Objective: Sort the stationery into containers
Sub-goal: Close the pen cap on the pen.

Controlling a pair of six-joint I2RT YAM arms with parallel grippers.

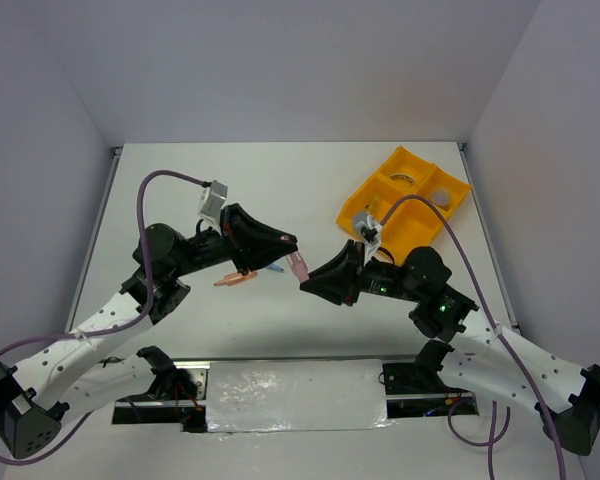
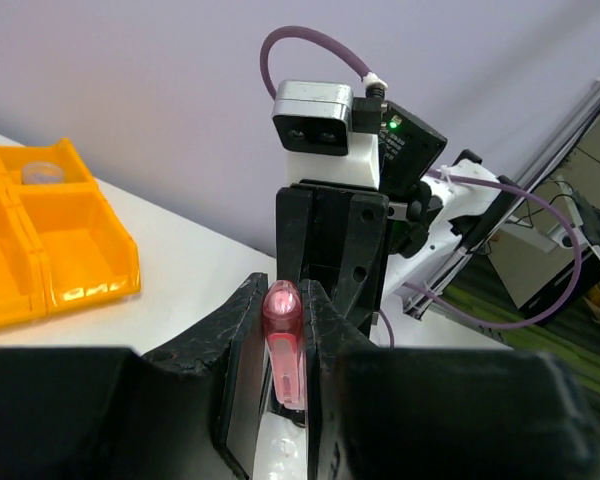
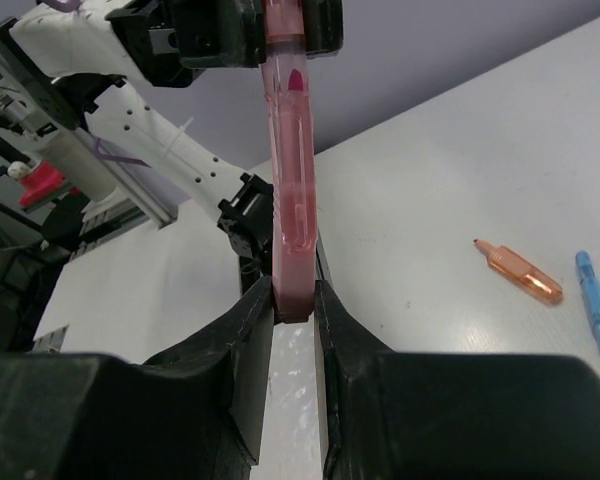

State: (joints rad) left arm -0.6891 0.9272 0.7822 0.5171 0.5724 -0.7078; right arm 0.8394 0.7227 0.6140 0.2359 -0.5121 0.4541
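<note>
A pink stick [image 1: 297, 266] hangs between my two grippers above the table's middle. My left gripper [image 1: 288, 250] is shut on one end of it, and the left wrist view shows it pinched between the jaws [image 2: 283, 335]. My right gripper [image 1: 309, 283] has its fingertips closed on the other end [image 3: 292, 290]. An orange stick [image 1: 236, 279] and a blue stick [image 1: 275, 269] lie on the table below the left gripper; both also show in the right wrist view, the orange stick [image 3: 520, 272] beside the blue stick [image 3: 592, 315]. The yellow-orange tray [image 1: 450, 215] sits at the back right.
In the tray, a tan tape ring [image 1: 402, 180] lies in the far compartment and a grey-white round piece [image 1: 442, 197] in the right one. The tray also shows at the left of the left wrist view [image 2: 90, 285]. Walls enclose the table on three sides.
</note>
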